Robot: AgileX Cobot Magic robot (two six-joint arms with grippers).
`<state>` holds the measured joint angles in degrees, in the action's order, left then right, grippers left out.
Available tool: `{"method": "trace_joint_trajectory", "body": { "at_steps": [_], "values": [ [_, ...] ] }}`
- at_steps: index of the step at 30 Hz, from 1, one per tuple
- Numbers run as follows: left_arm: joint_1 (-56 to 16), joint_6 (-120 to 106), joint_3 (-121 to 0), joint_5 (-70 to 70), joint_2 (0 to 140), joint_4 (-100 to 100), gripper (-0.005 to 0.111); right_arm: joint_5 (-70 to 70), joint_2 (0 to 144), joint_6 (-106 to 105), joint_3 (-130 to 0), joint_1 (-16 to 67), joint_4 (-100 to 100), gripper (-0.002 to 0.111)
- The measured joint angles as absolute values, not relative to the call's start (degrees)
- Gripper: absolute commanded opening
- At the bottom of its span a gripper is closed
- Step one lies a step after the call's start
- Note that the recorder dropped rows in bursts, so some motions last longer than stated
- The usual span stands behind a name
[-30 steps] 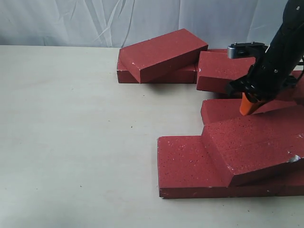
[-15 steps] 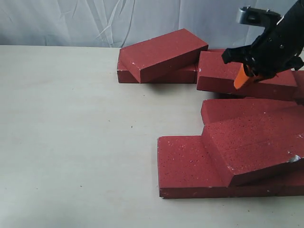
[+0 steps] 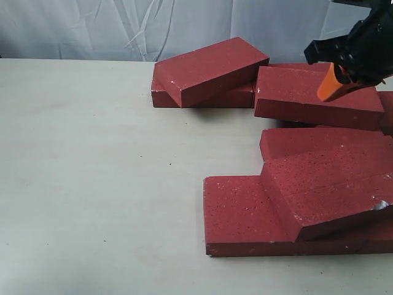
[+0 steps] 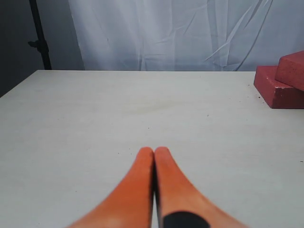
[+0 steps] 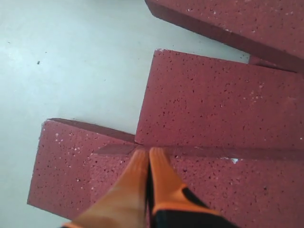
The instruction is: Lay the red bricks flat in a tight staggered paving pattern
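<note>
**A:** Up it goes! The right gripper [image 3: 324, 93] was down low just behind the leaning brick [image 3: 325, 190] a second ago, and now it hangs high above and behind it, over the back brick [image 3: 313, 92].

**B:** Carrying anything?

**A:** Nothing. Its orange fingers are pressed tight together with no brick between them, and its own camera looks straight down past them onto the pile.

**B:** So did the bricks [image 3: 307, 140] move at all?

**A:** Not that I can see. The leaning brick is still propped at a slant, its low end on the flat brick [image 3: 236, 215] beneath it and its high end on another just behind. I'd say the paving has hardly begun, with nothing lying tight or staggered yet.

**B:** And the other arm?

**A:** The left gripper [image 4: 154, 151] is clenched too, and empty. It sits over bare table [image 4: 142, 104] well away from the leaning brick, with only a corner of the pile at the edge of its view.

**B:** What's in the way, then?

**A:** The overlaps, mostly. The leaning brick covers two others, so I reckon it must come off before they can close up. Farther behind it, near the curtain [image 3: 123, 24], a second tilted brick [image 3: 209, 67] rides on its neighbour. Shut fingers could shove a brick, I'd guess, but hardly lift one
</note>
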<state>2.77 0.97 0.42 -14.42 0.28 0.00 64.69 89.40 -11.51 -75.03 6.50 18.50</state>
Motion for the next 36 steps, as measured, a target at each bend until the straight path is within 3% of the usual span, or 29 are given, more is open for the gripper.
{"method": "trace_joint_trajectory", "body": {
  "at_steps": [17,36],
  "values": [
    [2.8,1.0,0.4,-14.2,0.3,0.4,0.0,67.0,89.4,-4.6,-75.0,6.5,11.1,-0.001],
    [2.8,1.0,0.4,1.0,0.3,0.8,0.0,62.1,89.4,-4.2,-75.0,6.5,11.1,-0.001]
  ]
}}
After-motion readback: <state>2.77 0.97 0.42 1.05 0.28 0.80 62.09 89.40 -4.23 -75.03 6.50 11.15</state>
